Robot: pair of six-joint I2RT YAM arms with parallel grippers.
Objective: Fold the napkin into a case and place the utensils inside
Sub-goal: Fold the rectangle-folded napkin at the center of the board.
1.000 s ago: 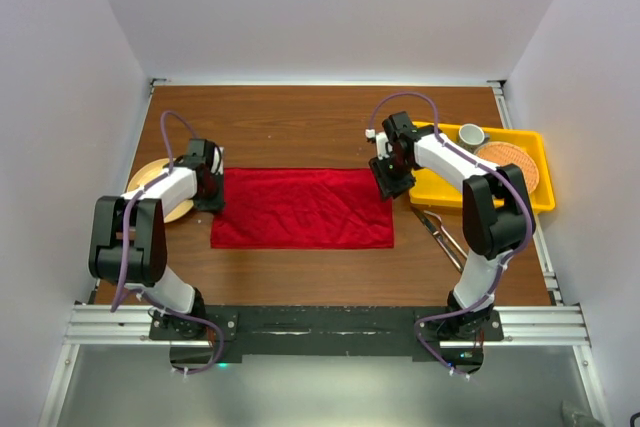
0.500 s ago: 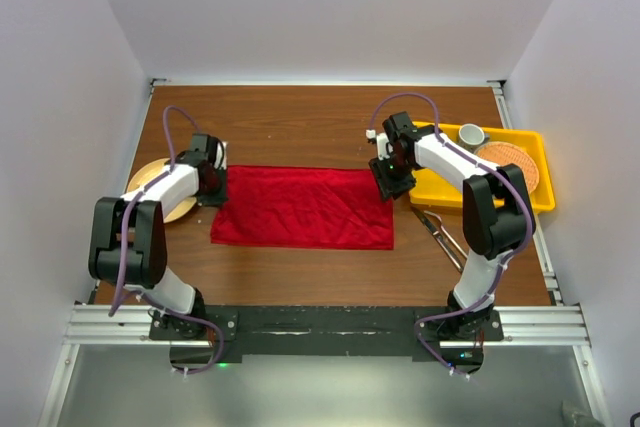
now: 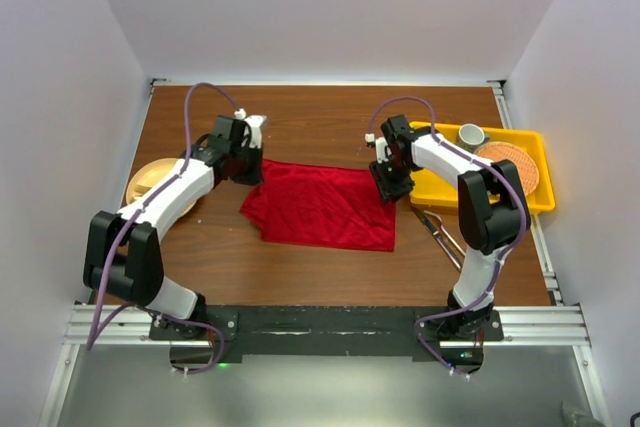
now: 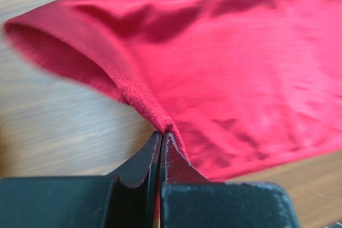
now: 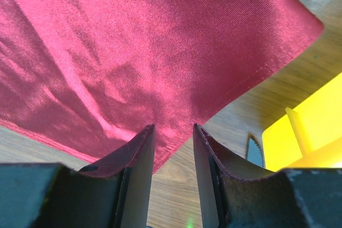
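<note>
The deep-red napkin point(image 3: 325, 209) lies on the wooden table, its left part lifted and bunched toward the middle. My left gripper point(image 3: 250, 169) is shut on the napkin's left edge; the left wrist view shows its jaws point(image 4: 160, 133) pressed together on a fold of the cloth point(image 4: 240, 68). My right gripper point(image 3: 389, 187) hovers open over the napkin's far right corner. In the right wrist view point(image 5: 173, 127) one finger is above the cloth point(image 5: 133, 52) and the other above bare wood. The silver utensils point(image 3: 447, 237) lie right of the napkin, and a serrated tip point(image 5: 255, 150) shows.
A yellow tray point(image 3: 545, 172) at the right holds a cup point(image 3: 472, 135) and a round orange woven mat point(image 3: 508, 165); its corner point(image 5: 315, 126) sits close to my right fingers. A wooden plate point(image 3: 150, 183) lies at the left edge.
The left gripper has shut on the napkin's left edge and carried it right and away from the base, bunching that side. The right gripper has stayed put.
</note>
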